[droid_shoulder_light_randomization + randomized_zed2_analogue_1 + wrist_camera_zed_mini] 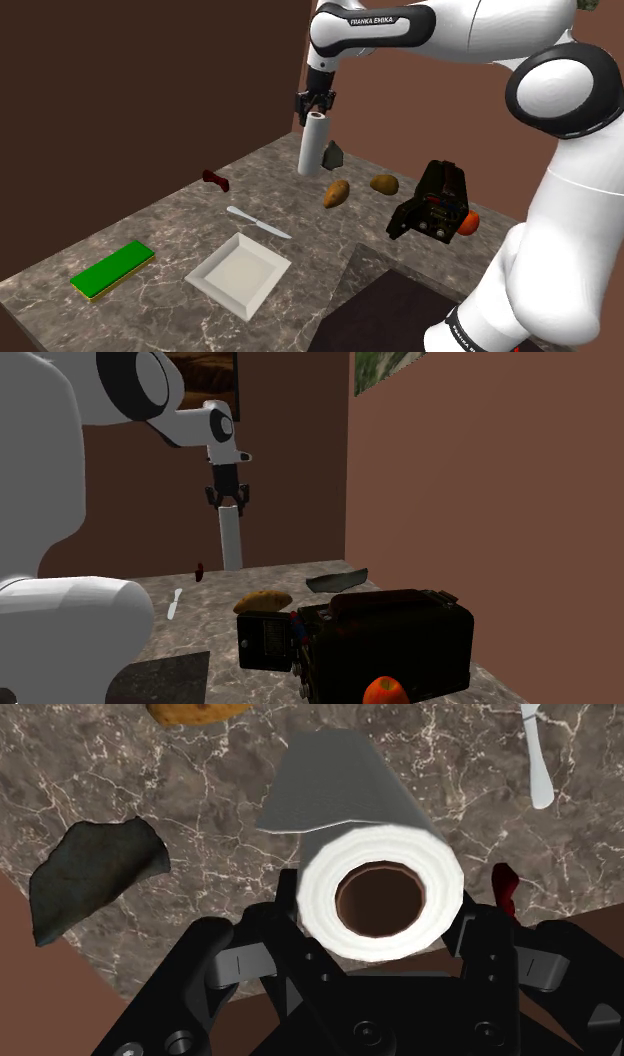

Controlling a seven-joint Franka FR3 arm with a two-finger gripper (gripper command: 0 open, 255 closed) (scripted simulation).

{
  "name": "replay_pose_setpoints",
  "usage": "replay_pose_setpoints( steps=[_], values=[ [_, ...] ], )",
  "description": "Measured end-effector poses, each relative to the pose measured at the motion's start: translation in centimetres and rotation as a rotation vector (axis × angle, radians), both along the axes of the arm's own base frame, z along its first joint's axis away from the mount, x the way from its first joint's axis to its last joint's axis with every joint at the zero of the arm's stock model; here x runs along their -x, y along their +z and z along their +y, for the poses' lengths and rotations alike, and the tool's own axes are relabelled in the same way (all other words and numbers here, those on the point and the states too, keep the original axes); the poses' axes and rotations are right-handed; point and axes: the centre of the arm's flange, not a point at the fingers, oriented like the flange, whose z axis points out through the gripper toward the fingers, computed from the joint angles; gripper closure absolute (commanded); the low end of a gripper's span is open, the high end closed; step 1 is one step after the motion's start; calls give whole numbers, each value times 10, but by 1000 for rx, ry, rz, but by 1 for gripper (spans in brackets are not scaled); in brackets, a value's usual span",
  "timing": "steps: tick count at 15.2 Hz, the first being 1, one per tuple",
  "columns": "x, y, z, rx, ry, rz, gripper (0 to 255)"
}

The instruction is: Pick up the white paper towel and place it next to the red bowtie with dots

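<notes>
A white paper towel roll [313, 146] hangs upright in the air above the far part of the marble table, with my black gripper [315, 108] shut on its top end. From the second exterior view the roll [231, 538] dangles below the gripper [228, 501]. Along the wrist view I look down onto the roll's [380, 894] brown core, with the fingers [480, 939] clasped on either side of it. The dark red bowtie [216, 180] lies on the table toward the shoulder view's left of the roll; it shows as a red sliver [505, 890] past the roll and as a small dark shape [200, 570].
On the marble table [170, 230] lie a white knife [257, 221], a white square tray [239, 272], a green block [112, 268], two potatoes [337, 193] [385, 184], a dark grey stone-like piece [333, 155], a black toaster [435, 203] and an orange fruit [467, 223]. Brown walls bound the far side.
</notes>
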Motion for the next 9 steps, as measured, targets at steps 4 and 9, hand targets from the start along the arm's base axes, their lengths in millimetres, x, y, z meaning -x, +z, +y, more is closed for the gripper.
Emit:
replay_pose_setpoints(
  steps=[4,9],
  values=[
    [-8,-1,49,0,0,1,255],
    [-19,-4,116,0,-1,1,255]
  ],
)
